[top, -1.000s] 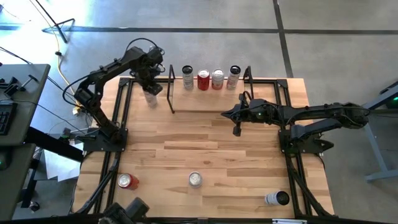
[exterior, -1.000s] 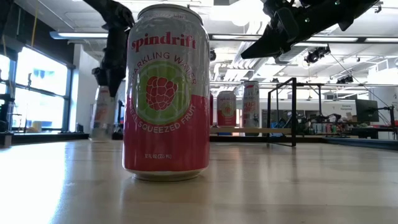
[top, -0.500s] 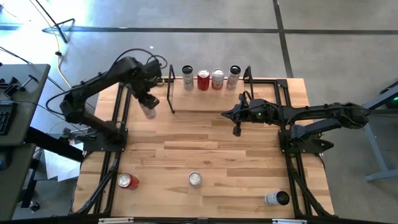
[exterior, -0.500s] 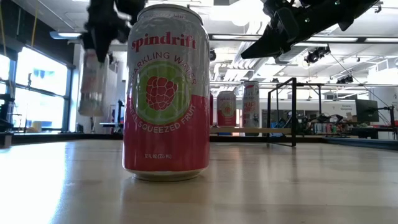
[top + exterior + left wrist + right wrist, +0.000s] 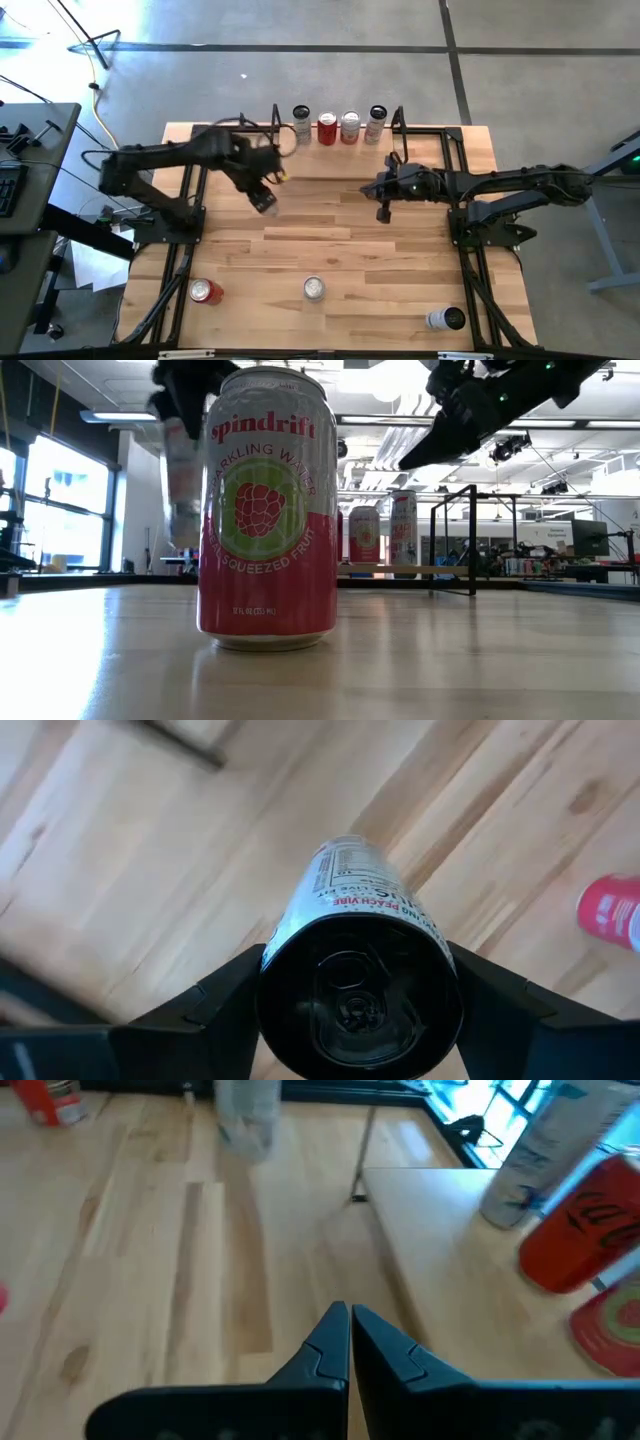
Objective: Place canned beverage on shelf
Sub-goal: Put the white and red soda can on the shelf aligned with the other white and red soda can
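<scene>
Carrying a silver can [image 5: 265,199] in my left hand [image 5: 258,186], lifted off the counter [image 5: 350,240] just before the shelf [image 5: 335,160].
Four cans [image 5: 338,126] are standing in a row on the shelf; three cans are sitting along the counter's near edge. My right hand [image 5: 382,212] is hanging pinched closed near the shelf's right frame.
</scene>
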Robot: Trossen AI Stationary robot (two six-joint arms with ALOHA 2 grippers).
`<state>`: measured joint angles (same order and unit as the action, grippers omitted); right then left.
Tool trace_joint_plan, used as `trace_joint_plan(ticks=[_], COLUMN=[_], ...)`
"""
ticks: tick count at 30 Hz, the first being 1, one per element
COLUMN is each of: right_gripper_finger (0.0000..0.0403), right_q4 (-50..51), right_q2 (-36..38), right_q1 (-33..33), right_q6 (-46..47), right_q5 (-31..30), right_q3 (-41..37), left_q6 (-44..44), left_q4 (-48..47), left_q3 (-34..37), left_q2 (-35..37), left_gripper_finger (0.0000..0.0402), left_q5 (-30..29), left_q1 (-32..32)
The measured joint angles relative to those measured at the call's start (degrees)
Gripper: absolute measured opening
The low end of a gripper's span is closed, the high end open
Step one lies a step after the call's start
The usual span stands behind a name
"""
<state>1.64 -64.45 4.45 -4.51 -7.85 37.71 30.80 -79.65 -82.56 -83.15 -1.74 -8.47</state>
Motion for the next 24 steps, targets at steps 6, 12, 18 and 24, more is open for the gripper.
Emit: trace_joint_plan(ticks=[6, 12, 18, 24], right_gripper_finger=[0.0000, 0.0000, 0.0000, 0.0000], right_q4=[2.62, 8.18, 13.74, 15.27], right_q2=[1.34, 6.81, 10.55, 10.93], right_q1=[-7.12, -14.13, -18.67, -21.21], right_q6=[-0.46, 1.86, 5.73, 6.54], right_q5=[-7.87, -15.68, -22.96, -25.73], right_q3=[0.00, 0.04, 0.04, 0.04], left_q6=[-3.04, -8.23, -7.65, -6.92], left_q4=[5.81, 6.14, 5.68, 1.95], left_q3=[-2.30, -14.60, -29.64, -39.47], left_q2=[-9.13, -20.21, -30.13, -38.95], left_gripper_finger=[0.0240, 0.0240, 0.0240, 0.0240], left_q5=[4.46, 5.01, 5.72, 7.67], left_q1=[1.51, 1.47, 0.30, -1.75])
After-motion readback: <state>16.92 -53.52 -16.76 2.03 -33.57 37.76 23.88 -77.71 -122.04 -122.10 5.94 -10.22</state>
